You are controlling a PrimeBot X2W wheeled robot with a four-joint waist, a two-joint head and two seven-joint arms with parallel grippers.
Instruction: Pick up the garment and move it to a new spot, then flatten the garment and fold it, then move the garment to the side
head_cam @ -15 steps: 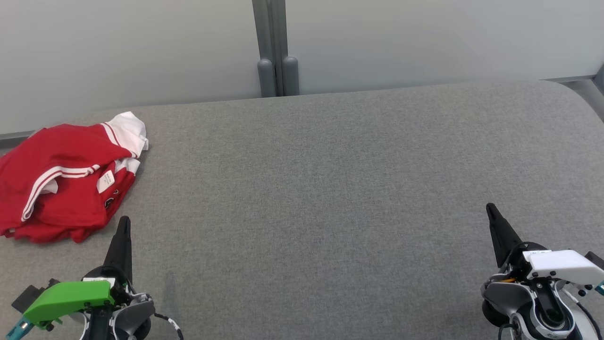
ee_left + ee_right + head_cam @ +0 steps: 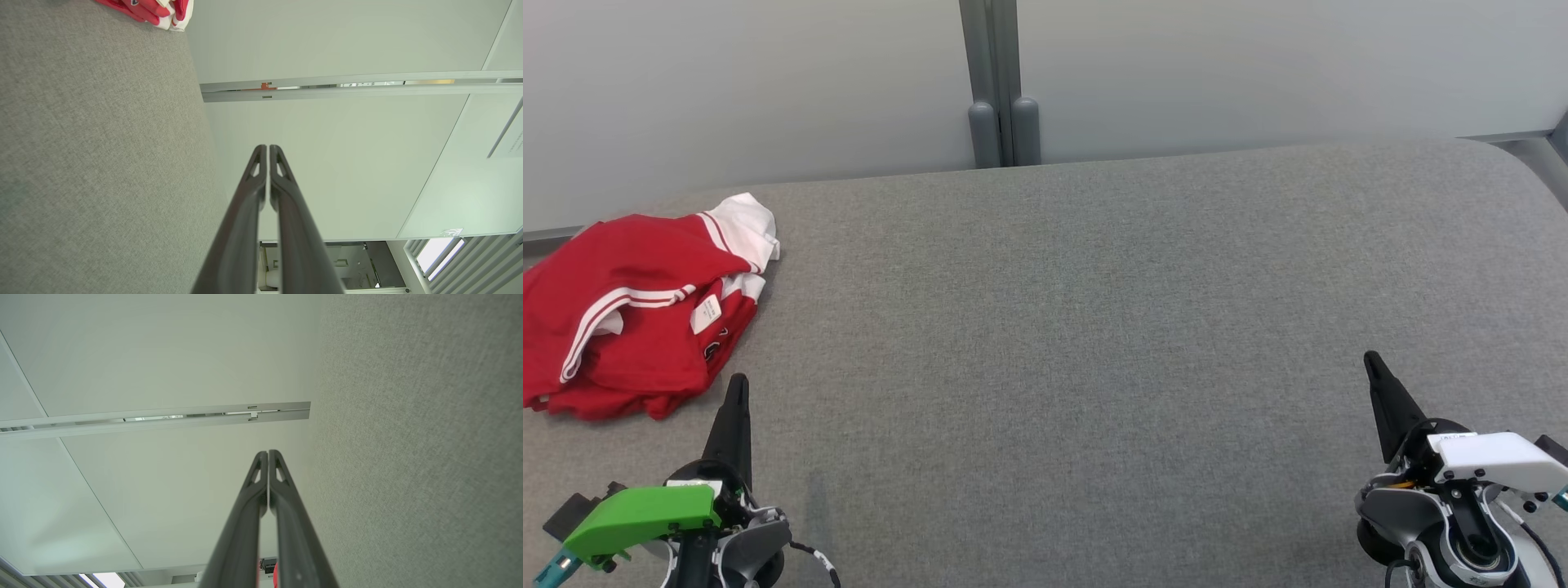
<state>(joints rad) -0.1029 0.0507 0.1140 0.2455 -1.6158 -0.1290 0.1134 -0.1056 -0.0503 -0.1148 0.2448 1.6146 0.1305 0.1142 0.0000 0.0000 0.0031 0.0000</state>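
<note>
- Nothing has moved since the frame half a second back: both grippers and the garment sit where they were.
- Garment point(image 2: 637, 310): red with white stripes and a white collar. It lies bunched and loosely folded at the far left of the grey surface point(image 2: 1094, 327). Its left part is cut off by the edge of the head view, and a white label shows on top.
- Left gripper point(image 2: 737, 382): at the lower left of the head view, with a green cover point(image 2: 637, 514) behind it. Its pincer is pressed narrow into one dark spike and holds nothing. The tip stands near the garment's near hem but apart from it.
- Left wrist view: the fingers point(image 2: 241, 237) meet at the tips with only a thin slit between them. The surface lies to their left, and a corner of the garment shows at the top edge.
- Right gripper point(image 2: 1372, 361): at the lower right of the head view, with a white cover point(image 2: 1494, 457) behind it. It is well apart from the garment, and its pincer is likewise narrow and empty.
- Right wrist view: the fingers point(image 2: 241, 539) touch at the tips, with the surface to their right.
- Wall point(image 2: 768, 82): pale panels stand behind the surface, joined by a grey post point(image 2: 1001, 82).
</note>
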